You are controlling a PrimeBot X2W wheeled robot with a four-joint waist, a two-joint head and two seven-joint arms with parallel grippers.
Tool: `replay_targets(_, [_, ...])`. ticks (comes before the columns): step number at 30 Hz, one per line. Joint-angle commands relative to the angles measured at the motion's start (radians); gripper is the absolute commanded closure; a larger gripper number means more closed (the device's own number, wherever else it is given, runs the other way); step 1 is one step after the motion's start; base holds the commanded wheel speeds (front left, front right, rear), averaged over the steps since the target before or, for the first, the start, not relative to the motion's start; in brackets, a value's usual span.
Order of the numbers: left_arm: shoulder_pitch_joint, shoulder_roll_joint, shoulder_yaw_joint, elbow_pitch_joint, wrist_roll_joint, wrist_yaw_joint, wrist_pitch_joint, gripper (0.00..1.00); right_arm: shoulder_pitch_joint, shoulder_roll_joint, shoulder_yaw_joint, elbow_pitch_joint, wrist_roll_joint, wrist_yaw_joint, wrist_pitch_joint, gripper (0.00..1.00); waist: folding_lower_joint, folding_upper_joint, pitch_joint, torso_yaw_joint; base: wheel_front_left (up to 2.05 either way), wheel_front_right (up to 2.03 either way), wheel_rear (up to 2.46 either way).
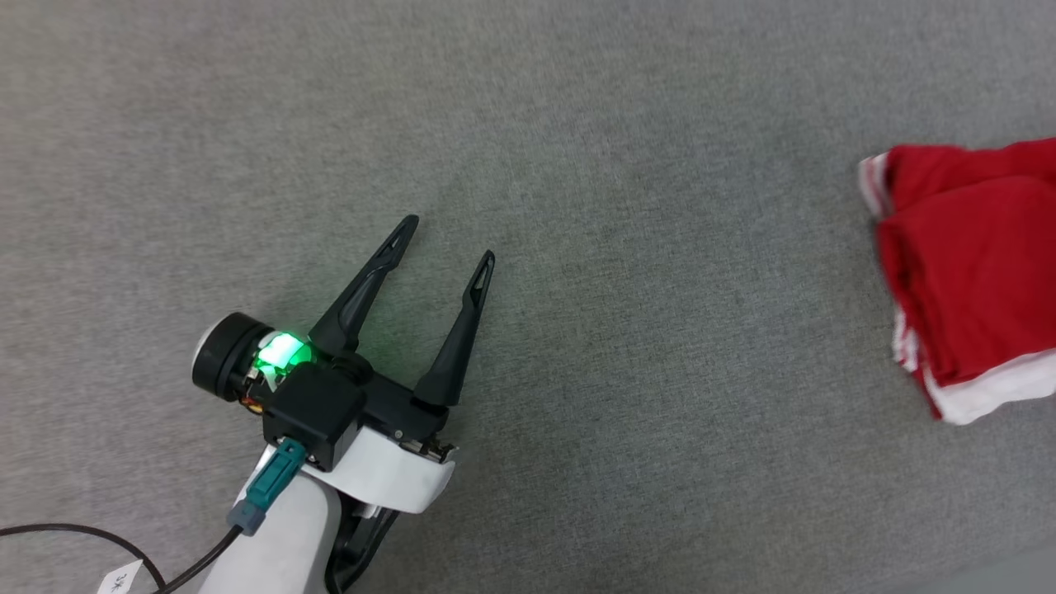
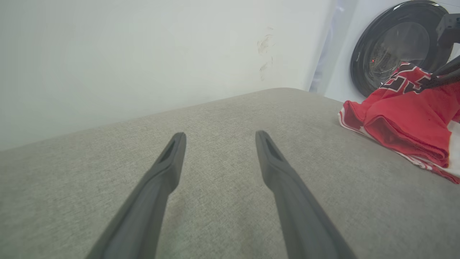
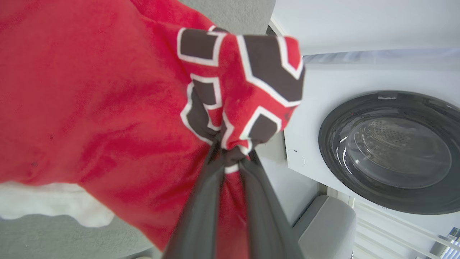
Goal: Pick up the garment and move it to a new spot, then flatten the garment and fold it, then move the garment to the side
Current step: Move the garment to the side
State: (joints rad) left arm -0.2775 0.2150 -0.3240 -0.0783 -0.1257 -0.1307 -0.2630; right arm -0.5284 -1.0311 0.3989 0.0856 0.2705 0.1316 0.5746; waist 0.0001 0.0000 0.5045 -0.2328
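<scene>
The garment (image 1: 973, 272), a red shirt with white trim, lies bunched at the right edge of the grey surface in the head view. My left gripper (image 1: 450, 239) hovers open over bare grey fabric at lower left, far from the shirt. In the left wrist view its fingers (image 2: 169, 169) spread wide, with the garment (image 2: 402, 126) off to the right. In the right wrist view my right gripper (image 3: 233, 153) is shut on a fold of the garment (image 3: 90, 108) with black, white-outlined print. Those dark fingers also show pinching the cloth at the left wrist view's right edge (image 2: 444, 77).
A grey fabric surface (image 1: 577, 124) stretches across the head view. A white washing machine with a round dark door (image 3: 391, 151) stands beyond the surface edge, also seen in the left wrist view (image 2: 395, 43). A white wall (image 2: 143, 54) backs the surface.
</scene>
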Motion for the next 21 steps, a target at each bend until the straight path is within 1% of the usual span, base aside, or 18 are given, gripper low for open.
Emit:
replay_targets(1, [-0.018,0.011,-0.005,-0.006,0.008,0.001,-0.002,0.00,0.011,-0.003,-0.028,0.034,0.000,-0.002,-0.028,1.00,-0.0001,0.0000,0.062,-0.031,0.00,0.00,0.00])
replay_targets(7, [-0.056,0.031,-0.026,-0.022,0.009,0.001,-0.002,0.00,0.041,0.013,-0.153,0.208,-0.022,-0.002,-0.171,1.00,-0.0001,0.0000,0.126,-0.008,0.00,0.00,0.00])
replay_targets(10, [-0.067,0.040,-0.027,-0.029,0.011,0.001,-0.002,0.00,0.051,0.021,-0.220,0.287,-0.038,-0.002,-0.224,1.00,-0.0001,0.0000,0.155,0.009,0.00,0.00,0.00])
replay_targets(14, [-0.074,0.029,-0.001,-0.043,-0.005,0.002,-0.001,0.00,0.060,0.040,-0.292,0.369,-0.056,-0.002,-0.273,1.00,-0.0001,0.0000,0.178,0.032,0.00,0.00,0.00])
replay_targets(15, [-0.072,0.029,0.000,-0.046,-0.004,0.002,-0.001,0.00,0.059,0.045,-0.306,0.379,-0.060,-0.002,-0.282,0.89,-0.0001,0.0000,0.181,0.036,0.00,0.00,0.00])
replay_targets(16, [-0.070,0.030,0.000,-0.047,-0.001,0.002,0.001,0.00,0.059,0.052,-0.317,0.391,-0.062,-0.002,-0.289,0.37,-0.0001,0.0000,0.184,0.040,0.00,0.00,0.00])
replay_targets(17, [-0.067,0.032,0.001,-0.047,0.000,0.002,0.001,0.00,0.057,0.060,-0.325,0.402,-0.062,-0.002,-0.292,0.00,-0.0001,0.0000,0.185,0.042,0.00,0.00,0.00])
replay_targets(18, [-0.062,0.033,-0.005,-0.035,0.006,0.002,0.001,0.00,0.048,0.068,-0.341,0.416,-0.083,-0.002,-0.310,0.00,-0.0001,0.0000,0.176,0.052,0.00,0.00,0.00])
replay_targets(21, [-0.061,0.010,0.001,-0.037,-0.004,0.002,0.000,0.00,0.031,0.073,-0.358,0.399,-0.104,-0.002,-0.331,0.00,-0.0001,0.0000,0.140,0.064,0.00,0.00,0.00])
